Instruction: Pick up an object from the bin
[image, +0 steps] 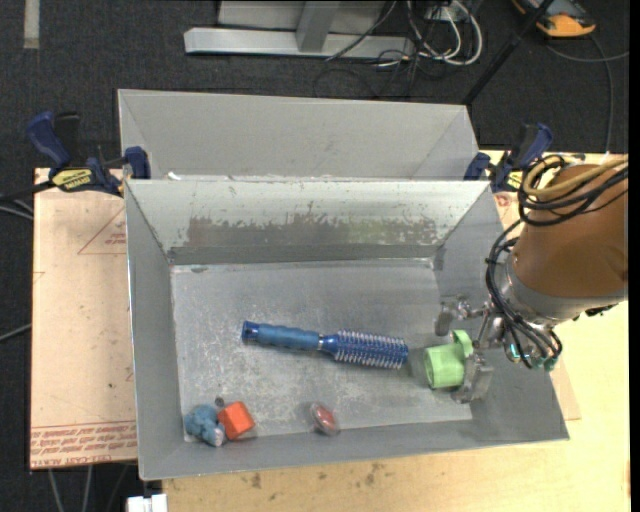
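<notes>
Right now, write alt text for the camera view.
The arm's pincer sits at a green cylinder near the grey bin's right wall. A blue hairbrush lies mid-floor; an orange block, blue lump and reddish thing lie along the front.

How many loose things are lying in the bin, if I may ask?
5: blue hairbrush mid-floor; green roll by the right wall; orange block and blue lump front-left; reddish piece front-centre. The arm may hide more.

place: robotics lab | signs: robot arm, grey metal bin, loose cables, carpet floor
</notes>
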